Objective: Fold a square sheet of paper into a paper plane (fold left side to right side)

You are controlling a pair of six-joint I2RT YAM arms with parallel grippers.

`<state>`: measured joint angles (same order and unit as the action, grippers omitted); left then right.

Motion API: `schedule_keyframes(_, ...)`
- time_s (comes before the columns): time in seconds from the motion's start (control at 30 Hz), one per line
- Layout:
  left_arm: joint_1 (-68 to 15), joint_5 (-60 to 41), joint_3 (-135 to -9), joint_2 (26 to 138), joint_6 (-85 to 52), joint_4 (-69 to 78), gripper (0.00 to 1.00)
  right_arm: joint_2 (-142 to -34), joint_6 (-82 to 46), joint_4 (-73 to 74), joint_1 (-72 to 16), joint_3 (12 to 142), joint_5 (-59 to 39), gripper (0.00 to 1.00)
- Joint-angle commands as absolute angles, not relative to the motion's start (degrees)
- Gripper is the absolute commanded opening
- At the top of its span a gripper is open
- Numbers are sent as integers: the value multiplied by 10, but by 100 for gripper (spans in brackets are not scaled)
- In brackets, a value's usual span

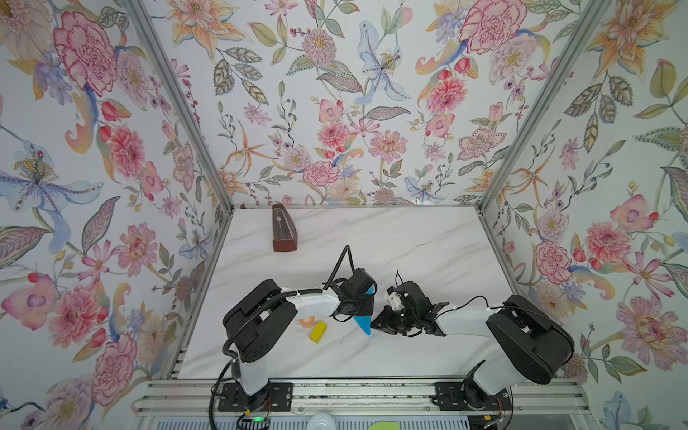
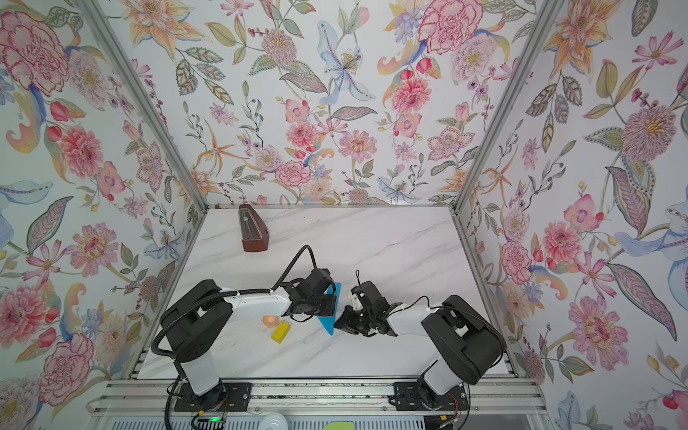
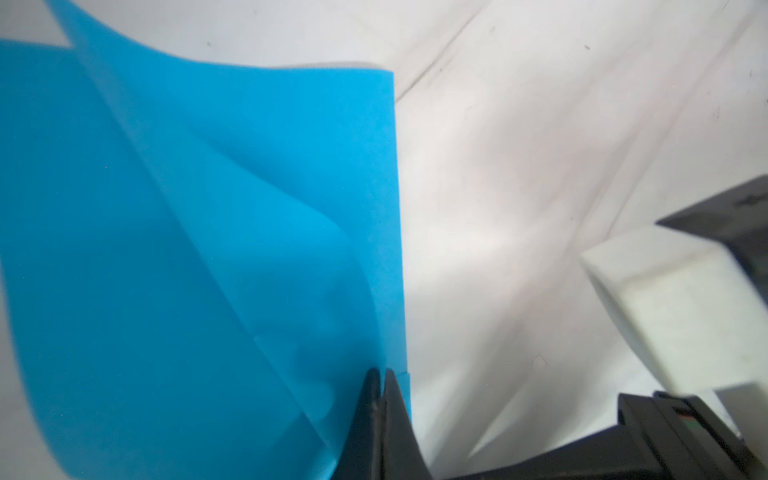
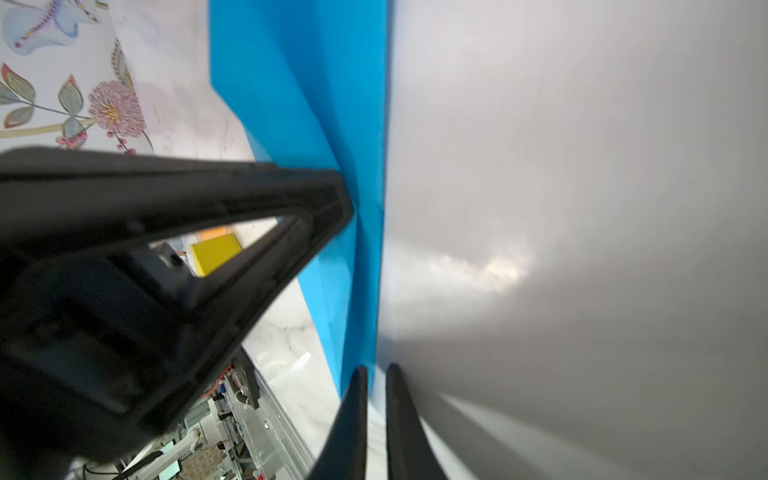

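My left gripper (image 3: pixel 379 374) pinches a lifted flap of the paper (image 1: pixel 363 324), which lies between both grippers, my right gripper (image 4: pixel 376 376) slightly apart at its tip; judged light and limp, it needs edge grips near creases.

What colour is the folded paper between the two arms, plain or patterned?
Plain bright blue, unprinted. The paper shows best in the left wrist view.

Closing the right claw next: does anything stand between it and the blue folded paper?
Nothing visible does. The right claw sits at the edge of the thin sky-blue folded paper, jaws slightly apart. The left claw pinches the paper farther along; the small yellow block lies past the paper.
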<state>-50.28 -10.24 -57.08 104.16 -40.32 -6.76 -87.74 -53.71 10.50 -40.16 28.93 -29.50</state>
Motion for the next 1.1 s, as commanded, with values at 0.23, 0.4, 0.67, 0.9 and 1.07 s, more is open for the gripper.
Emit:
schedule_keyframes(0.23, -505, -95, -547, 1042, -422, -39, 0, -813, -564, 40, -402, 287, -259, 19)
schedule_keyframes(0.4, -505, -92, -542, 1040, -428, -35, 0, -827, -626, 153, -404, 262, -293, 22)
schedule_keyframes(0.67, -505, -90, -531, 1038, -435, -26, 0, -858, -649, 199, -405, 253, -294, 22)
schedule_keyframes(0.9, -505, -88, -526, 1035, -440, -22, 0, -887, -661, 237, -406, 252, -310, 16)
schedule_keyframes(1.07, -505, -83, -517, 1020, -446, -18, 0, -896, -671, 261, -406, 249, -316, 11)
